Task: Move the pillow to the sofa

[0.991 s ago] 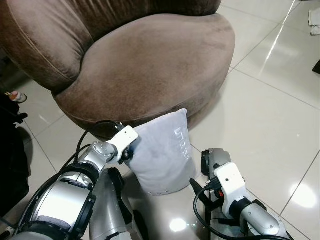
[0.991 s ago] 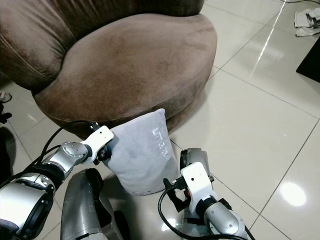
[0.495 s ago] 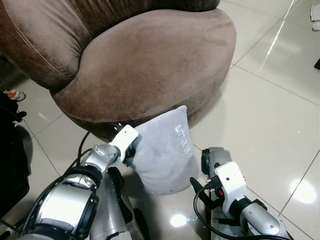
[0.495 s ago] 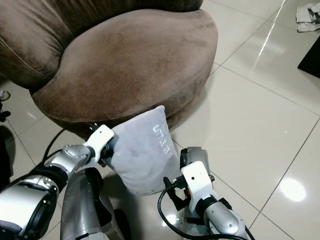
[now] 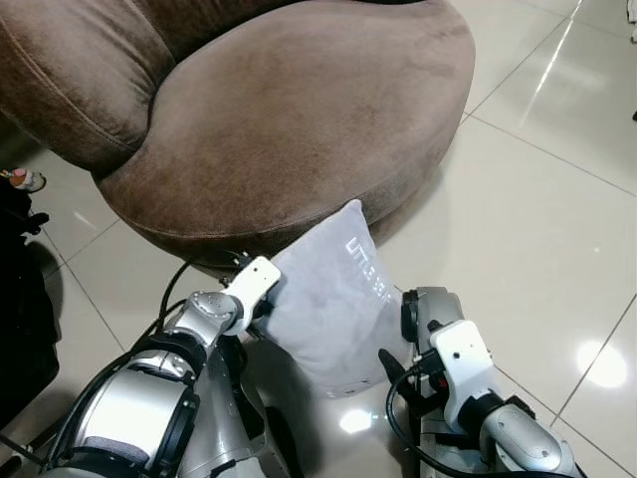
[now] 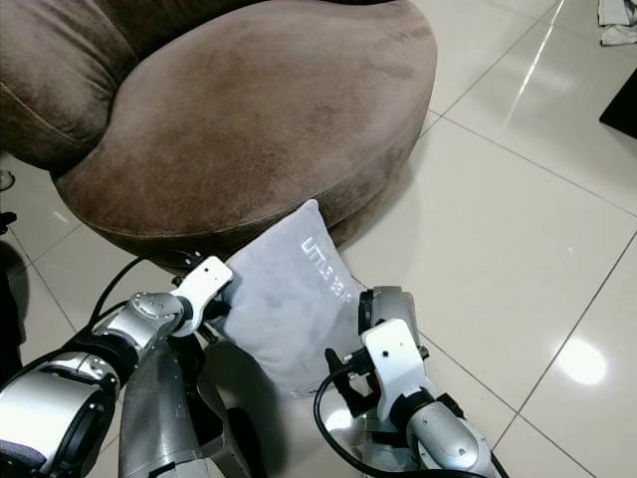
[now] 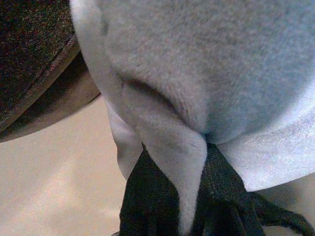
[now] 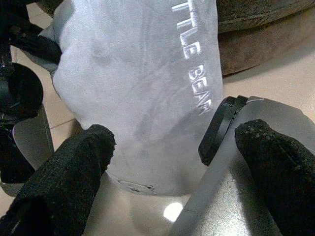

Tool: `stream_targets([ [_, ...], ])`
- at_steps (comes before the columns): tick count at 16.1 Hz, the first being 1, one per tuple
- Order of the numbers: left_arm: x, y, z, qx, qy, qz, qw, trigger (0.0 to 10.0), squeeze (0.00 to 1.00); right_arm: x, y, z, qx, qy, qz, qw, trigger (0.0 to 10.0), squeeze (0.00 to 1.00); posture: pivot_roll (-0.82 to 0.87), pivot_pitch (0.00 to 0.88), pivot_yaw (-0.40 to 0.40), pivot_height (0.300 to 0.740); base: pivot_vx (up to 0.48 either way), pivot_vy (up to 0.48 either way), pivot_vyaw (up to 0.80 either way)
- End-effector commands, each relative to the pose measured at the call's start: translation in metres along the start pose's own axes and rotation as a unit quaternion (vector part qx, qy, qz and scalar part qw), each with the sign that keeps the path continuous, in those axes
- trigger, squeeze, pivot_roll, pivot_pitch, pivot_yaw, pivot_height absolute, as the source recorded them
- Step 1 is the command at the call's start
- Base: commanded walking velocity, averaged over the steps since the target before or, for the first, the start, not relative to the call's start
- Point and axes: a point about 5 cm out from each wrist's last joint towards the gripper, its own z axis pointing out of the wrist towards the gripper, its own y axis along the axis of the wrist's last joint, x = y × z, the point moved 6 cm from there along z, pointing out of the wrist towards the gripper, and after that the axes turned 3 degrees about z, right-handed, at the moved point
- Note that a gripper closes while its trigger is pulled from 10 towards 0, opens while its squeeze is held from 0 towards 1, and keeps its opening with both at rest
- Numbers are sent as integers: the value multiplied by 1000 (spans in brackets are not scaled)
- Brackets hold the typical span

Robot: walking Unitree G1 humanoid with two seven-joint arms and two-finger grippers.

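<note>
Left claw (image 7: 192,196) is pinched tight on the grey pillow's (image 5: 333,299) edge, the pillow still resting on the tiled floor (image 5: 528,229), right against the base of the brown sofa (image 5: 289,110). Right claw (image 8: 172,162) hangs spread wide beside it, empty. The sofa's bulging seat front blocks the way up.

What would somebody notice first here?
A pale grey pillow rests just in front of the big brown sofa, on the shiny tiled floor. The left tool pinches its edge, while the right tool waits open just beside it.
</note>
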Motion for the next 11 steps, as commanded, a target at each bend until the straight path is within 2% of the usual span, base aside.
stream_targets([
  [1,-5,-12,0,12,-11,-21,1000,0,0,6,-43,-4,85,3,30,996,10000,0,-358,281,203,426,0,0,0],
  [3,3,-5,-2,-10,0,-55,998,0,0,6,-42,2,81,3,29,996,10000,0,-345,243,213,426,0,0,0],
  [4,10,7,-4,-38,9,-77,996,0,0,5,-39,9,73,3,29,997,10000,0,-335,222,216,426,0,0,0],
  [7,23,34,-9,-94,28,-99,990,0,0,3,-33,24,59,5,26,998,10000,0,-300,157,222,426,0,0,0],
  [8,31,51,-12,-127,42,-113,985,0,0,1,-28,34,50,7,23,998,10000,0,-285,127,221,426,0,0,0],
  [9,42,75,-19,-174,64,-115,976,10000,0,-2,-16,53,33,11,17,999,10000,0,-263,86,221,426,0,0,0],
  [11,47,91,-24,-208,68,-125,968,10000,0,-4,-10,65,22,13,13,1000,10000,0,-237,37,217,426,0,0,0],
])
